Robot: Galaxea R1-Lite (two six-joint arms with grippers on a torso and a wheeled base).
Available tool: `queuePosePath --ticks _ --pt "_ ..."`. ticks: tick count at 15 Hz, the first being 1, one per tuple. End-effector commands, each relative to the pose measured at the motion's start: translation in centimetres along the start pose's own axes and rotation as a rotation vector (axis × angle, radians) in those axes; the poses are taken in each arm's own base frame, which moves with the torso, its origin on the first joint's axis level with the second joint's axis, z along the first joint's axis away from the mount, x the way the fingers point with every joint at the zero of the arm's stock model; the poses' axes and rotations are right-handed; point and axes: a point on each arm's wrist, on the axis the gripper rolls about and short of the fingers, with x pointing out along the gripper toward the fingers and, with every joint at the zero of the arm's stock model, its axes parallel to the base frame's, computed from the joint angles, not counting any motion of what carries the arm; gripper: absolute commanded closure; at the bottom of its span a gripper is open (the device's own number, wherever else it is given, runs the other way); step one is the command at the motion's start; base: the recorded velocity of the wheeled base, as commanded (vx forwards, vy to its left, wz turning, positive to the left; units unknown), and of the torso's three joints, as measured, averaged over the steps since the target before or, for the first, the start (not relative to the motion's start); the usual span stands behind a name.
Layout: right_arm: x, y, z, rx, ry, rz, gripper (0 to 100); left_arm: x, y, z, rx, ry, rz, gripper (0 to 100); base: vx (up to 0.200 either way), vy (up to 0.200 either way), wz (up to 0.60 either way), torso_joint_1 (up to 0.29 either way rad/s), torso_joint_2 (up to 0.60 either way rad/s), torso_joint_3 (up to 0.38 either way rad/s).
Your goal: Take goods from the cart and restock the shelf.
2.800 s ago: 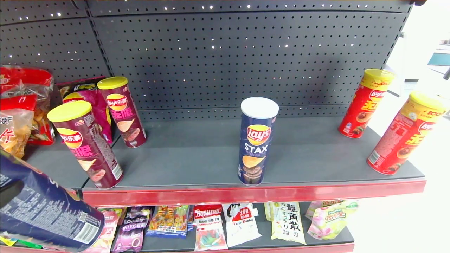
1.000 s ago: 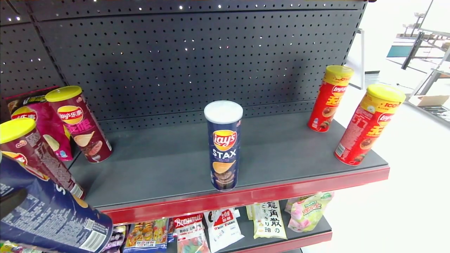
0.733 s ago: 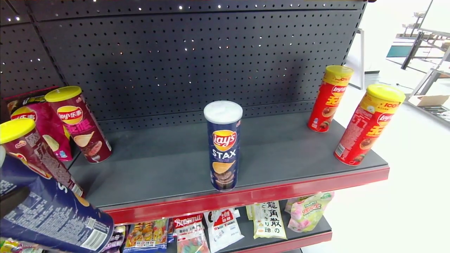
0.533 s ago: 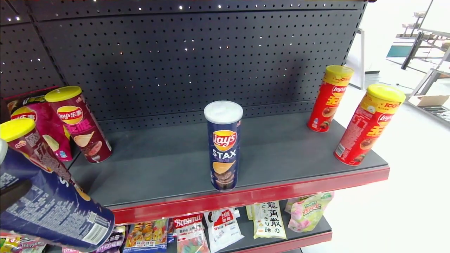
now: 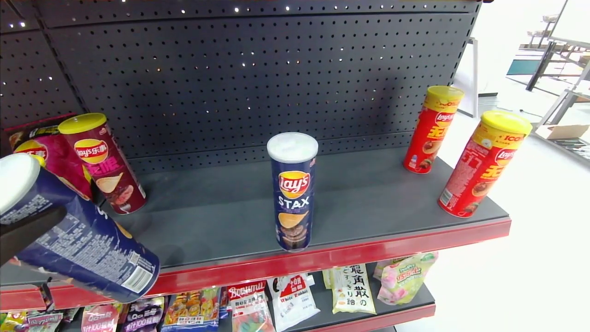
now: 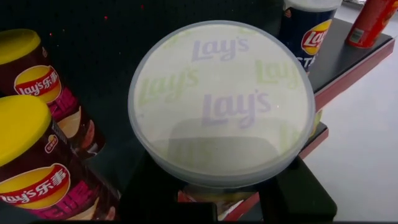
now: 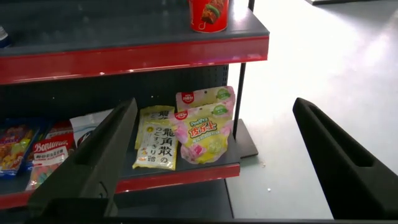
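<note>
While the left gripper (image 5: 28, 229) clamps a tilted navy cylindrical chip can (image 5: 87, 244) capped by a round translucent plastic lid (image 6: 221, 102), the right gripper (image 7: 216, 112) gapes wide, empty.

The left pincer (image 5: 53, 244) runs off the head view's edge. One dark finger (image 5: 27, 230) lies across the dark blue crisp tube (image 5: 87, 249) with a white plastic lid that it clamps, and the other is hidden behind it. Just behind that pincer, a maroon crisp tube (image 5: 39, 160) is hidden but for a sliver of yellow lid. From the left wrist, the white lid (image 6: 221, 102) hides the held tube's body. Above the right pincer (image 7: 214, 106), fingers spread, a red tube (image 7: 208, 14) is cut off at the top.
</note>
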Motion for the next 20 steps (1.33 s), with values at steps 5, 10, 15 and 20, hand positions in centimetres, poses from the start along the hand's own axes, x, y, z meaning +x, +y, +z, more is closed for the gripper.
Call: queuePosePath --ticks 5,10,15,20 --pt "0.0 0.0 0.0 0.000 0.002 0.001 0 2.4 1.2 0.2 -0.020 0.035 -0.007 100 0.000 0.000 0.00 0.000 0.00 0.000" --pt "0.0 0.0 0.0 0.000 0.002 0.001 0 7.3 2.8 1.5 -0.017 0.029 -0.056 100 0.000 0.000 0.00 0.000 0.00 0.000" --pt "0.0 0.0 0.0 0.000 0.002 0.001 0 12.6 2.0 1.8 -0.014 0.058 -0.166 100 0.000 0.000 0.00 0.000 0.00 0.000" --pt "0.0 0.0 0.0 0.000 0.002 0.001 0 20.9 2.4 2.7 -0.032 0.073 -0.173 100 0.000 0.000 0.00 0.000 0.00 0.000"
